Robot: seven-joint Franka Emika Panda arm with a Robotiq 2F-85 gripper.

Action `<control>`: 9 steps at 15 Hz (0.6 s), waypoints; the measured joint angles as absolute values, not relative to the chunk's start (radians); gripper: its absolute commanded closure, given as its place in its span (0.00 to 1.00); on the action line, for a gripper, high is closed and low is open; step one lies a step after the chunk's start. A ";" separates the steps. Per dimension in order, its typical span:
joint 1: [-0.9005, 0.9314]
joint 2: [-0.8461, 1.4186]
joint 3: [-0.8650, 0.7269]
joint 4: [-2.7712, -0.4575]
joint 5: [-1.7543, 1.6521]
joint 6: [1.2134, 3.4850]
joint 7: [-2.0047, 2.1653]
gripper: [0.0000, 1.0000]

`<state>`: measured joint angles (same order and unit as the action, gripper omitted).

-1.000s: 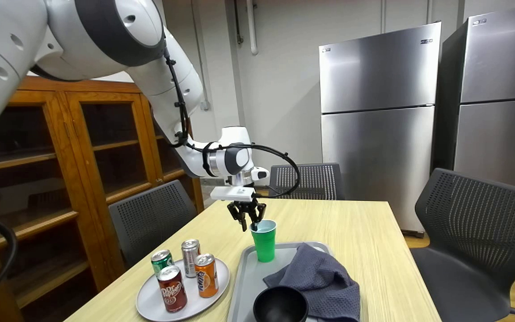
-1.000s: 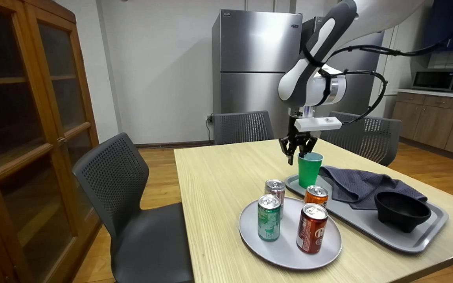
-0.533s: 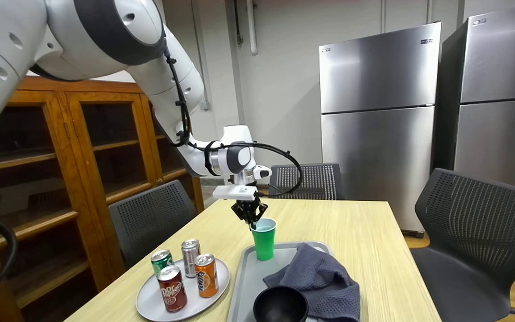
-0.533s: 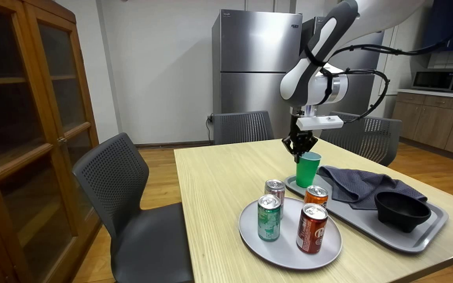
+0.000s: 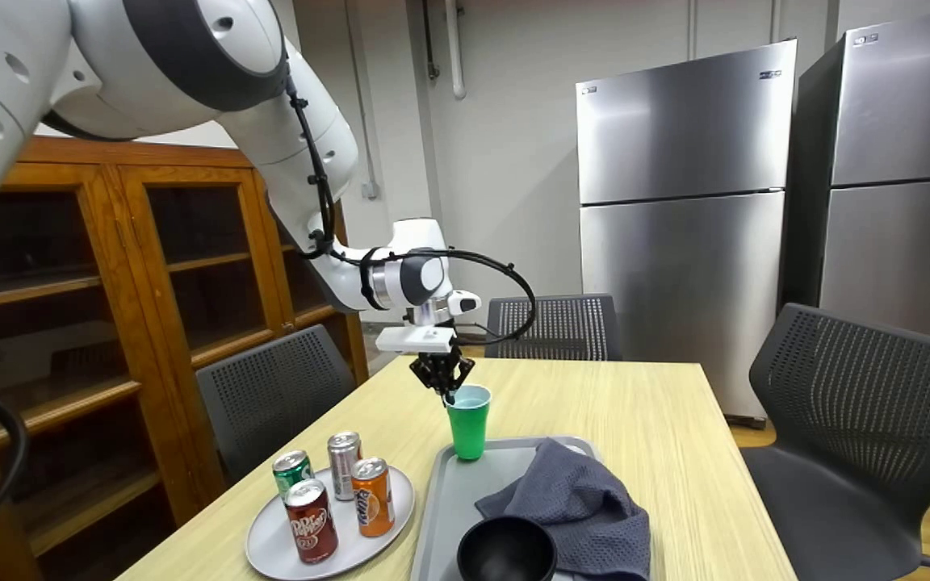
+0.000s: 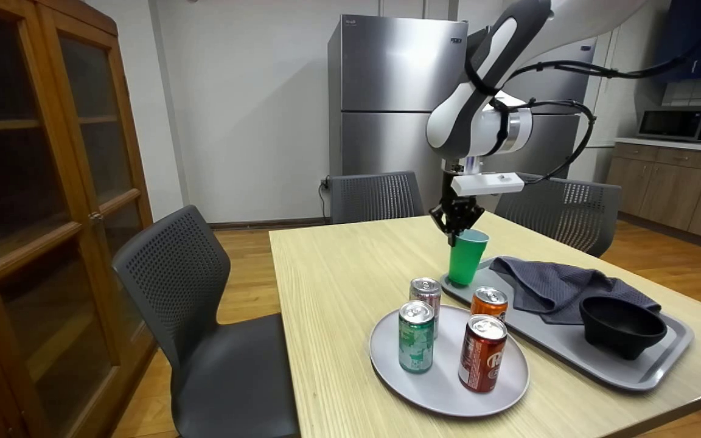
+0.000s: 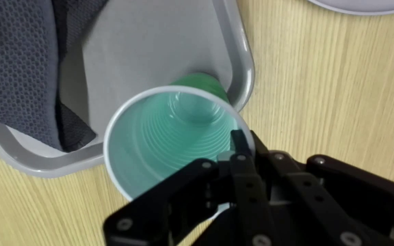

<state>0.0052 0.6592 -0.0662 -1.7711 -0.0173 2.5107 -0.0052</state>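
Note:
A green cup [image 7: 183,136] with a white rim and pale inside is gripped by its edge: my gripper [image 7: 250,141] is shut on the rim, one finger [image 7: 239,141] inside the cup and one outside. In an exterior view the cup [image 6: 467,258] leans slightly, its base over the corner of the grey tray [image 6: 551,347]; whether the base touches the tray I cannot tell. Seen from an exterior view, the gripper [image 5: 449,394] comes down on the cup [image 5: 468,428] from above. A dark grey cloth [image 5: 570,504] and a black bowl [image 5: 507,553] share the tray.
A round grey plate [image 6: 387,371] beside the tray bears several soda cans, among them a green can [image 6: 416,337], a red can [image 6: 483,353] and an orange can [image 5: 373,496]. Chairs [image 5: 852,436] surround the wooden table [image 5: 618,403].
The jaws have closed on the cup's rim. Since then the gripper has shifted with the cup, a little up and to the left in both exterior views, and the cup has tilted slightly.

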 measured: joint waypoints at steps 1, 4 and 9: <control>0.016 0.653 -0.066 -1.771 -0.020 2.511 0.000 0.99; 0.054 0.636 -0.065 -1.771 -0.035 2.511 0.016 0.99; 0.111 0.627 -0.059 -1.771 -0.048 2.511 0.024 0.99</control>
